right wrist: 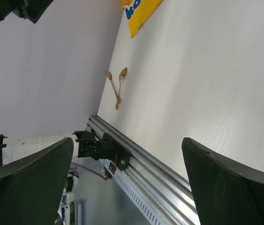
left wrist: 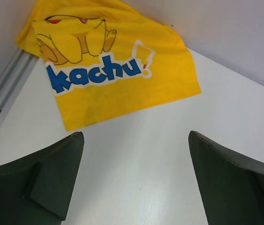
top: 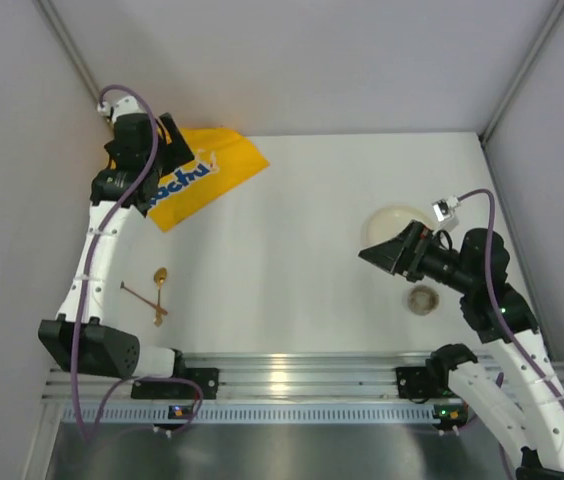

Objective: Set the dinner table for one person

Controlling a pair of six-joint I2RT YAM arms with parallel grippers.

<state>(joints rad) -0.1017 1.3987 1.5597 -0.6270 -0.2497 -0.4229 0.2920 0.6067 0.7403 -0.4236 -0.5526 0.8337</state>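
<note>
Since the left fingers and right fingers both gape wide and empty, lower the left onto the yellow mat at the far-left corner of the table, which spreads under the left arm. Pinch one hem, not the middle. The right-edge dish is probably a plate.

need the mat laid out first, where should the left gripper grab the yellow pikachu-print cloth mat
Pinch the near corner of the yellow Pikachu-print cloth mat, coming down with the open left gripper: it lies flat on the white tabletop, far end at the wall, near edge free.
</note>
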